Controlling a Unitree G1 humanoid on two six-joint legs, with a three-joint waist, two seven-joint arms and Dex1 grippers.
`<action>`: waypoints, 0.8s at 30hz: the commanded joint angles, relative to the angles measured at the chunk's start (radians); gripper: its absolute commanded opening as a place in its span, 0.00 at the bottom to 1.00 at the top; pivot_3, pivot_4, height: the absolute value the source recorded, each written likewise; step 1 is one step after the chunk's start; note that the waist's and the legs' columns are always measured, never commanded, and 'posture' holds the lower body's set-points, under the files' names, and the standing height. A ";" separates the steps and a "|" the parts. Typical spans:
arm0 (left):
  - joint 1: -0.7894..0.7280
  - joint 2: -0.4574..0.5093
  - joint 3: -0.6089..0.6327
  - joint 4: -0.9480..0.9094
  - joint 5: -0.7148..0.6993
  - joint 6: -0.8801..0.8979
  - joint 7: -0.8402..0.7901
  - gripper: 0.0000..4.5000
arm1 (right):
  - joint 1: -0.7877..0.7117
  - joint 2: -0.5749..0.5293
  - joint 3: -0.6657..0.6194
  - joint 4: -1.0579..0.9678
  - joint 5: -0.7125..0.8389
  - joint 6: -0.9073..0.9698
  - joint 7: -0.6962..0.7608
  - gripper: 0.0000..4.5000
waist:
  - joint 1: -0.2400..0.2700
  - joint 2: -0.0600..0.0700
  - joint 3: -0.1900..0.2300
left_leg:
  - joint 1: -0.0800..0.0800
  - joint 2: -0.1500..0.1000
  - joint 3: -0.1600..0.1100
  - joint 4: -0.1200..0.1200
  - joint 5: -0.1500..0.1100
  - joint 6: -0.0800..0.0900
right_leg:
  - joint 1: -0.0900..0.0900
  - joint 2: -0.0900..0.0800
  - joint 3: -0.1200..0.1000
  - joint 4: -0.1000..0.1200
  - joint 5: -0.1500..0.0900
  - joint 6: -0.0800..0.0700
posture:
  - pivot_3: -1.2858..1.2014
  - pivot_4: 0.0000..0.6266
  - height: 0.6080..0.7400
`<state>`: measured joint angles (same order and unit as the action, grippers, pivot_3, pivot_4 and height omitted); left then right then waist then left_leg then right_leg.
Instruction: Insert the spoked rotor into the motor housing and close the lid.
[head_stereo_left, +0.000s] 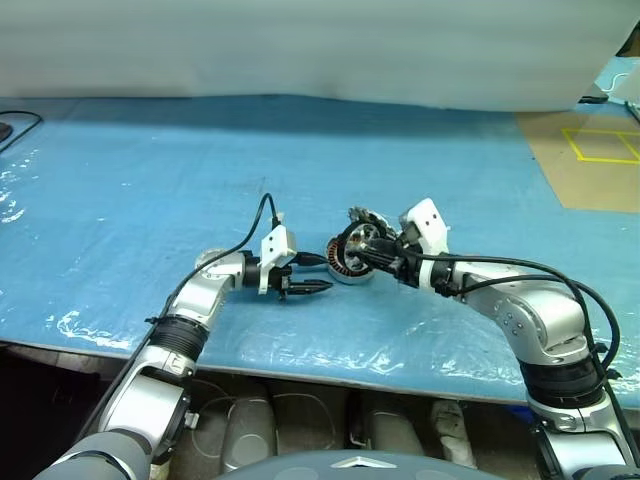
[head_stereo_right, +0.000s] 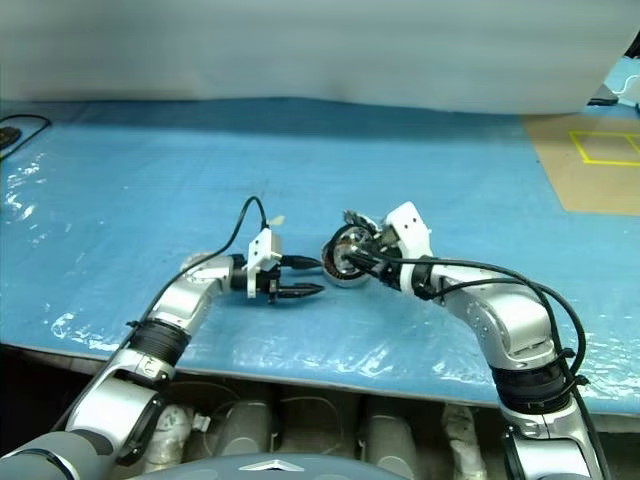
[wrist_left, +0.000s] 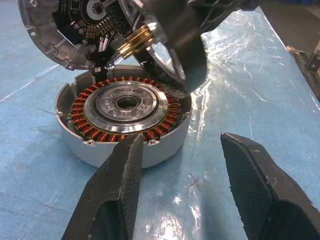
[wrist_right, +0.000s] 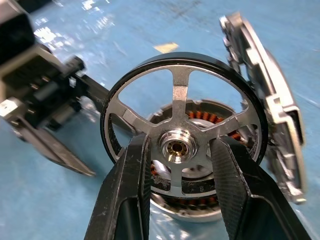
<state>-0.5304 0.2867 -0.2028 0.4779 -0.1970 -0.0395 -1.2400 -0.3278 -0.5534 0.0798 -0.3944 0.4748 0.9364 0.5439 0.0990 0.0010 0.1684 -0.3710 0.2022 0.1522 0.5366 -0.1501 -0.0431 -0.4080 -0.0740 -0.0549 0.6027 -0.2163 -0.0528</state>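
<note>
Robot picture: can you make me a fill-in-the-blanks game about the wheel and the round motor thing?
1. The right tool holds the spoked ____.
2. The windings inside the motor housing are ____ coloured.
3. The lid stands ____, not shut.
4. The left tool holds ____.

Missing words: rotor; copper; open; nothing

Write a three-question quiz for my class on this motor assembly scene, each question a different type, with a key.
1. True or false: the spoked rotor already sits flat inside the motor housing.
2. Which gripper holds the rotor? A) left gripper B) right gripper
3. Fill in: the lid is ____ (open/closed).

Key
1. False; it is held tilted above the housing.
2. B; its fingers pinch the hub, while the left gripper is open beside the housing.
3. open
</note>
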 joint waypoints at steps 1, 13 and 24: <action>-0.010 -0.001 0.012 -0.020 -0.013 -0.016 0.002 0.58 | 0.002 -0.049 0.036 0.000 -0.042 -0.058 0.047 0.30 | 0.000 0.000 0.000 | 0.000 0.000 0.000 0.000 0.000 0.000 | 0.001 0.000 0.000 0.000 -0.001 0.002 | 0.52 0.24 1.00; -0.018 -0.006 0.009 -0.011 -0.011 -0.015 0.001 0.58 | -0.122 -0.174 0.073 0.129 -0.087 -0.143 0.240 0.30 | -0.001 0.000 0.000 | 0.000 0.000 0.000 0.001 -0.001 0.001 | 0.000 0.000 0.000 0.000 0.001 -0.001 | 0.52 0.24 1.00; -0.005 -0.010 0.010 -0.021 -0.011 -0.014 0.008 0.58 | -0.225 -0.149 0.213 0.140 -0.157 -0.171 0.345 0.30 | -0.002 0.000 0.000 | 0.000 0.000 0.000 0.001 -0.001 0.001 | 0.000 0.000 0.000 0.001 0.001 -0.003 | 0.52 0.24 1.00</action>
<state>-0.5354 0.2778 -0.2030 0.4805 -0.1967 -0.0395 -1.2349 -0.5348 -0.7042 0.2859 -0.2349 0.3263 0.7850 0.8708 0.0965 0.0010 0.1685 -0.3711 0.2026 0.1523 0.5379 -0.1507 -0.0418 -0.4079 -0.0738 -0.0549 0.6040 -0.2149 -0.0555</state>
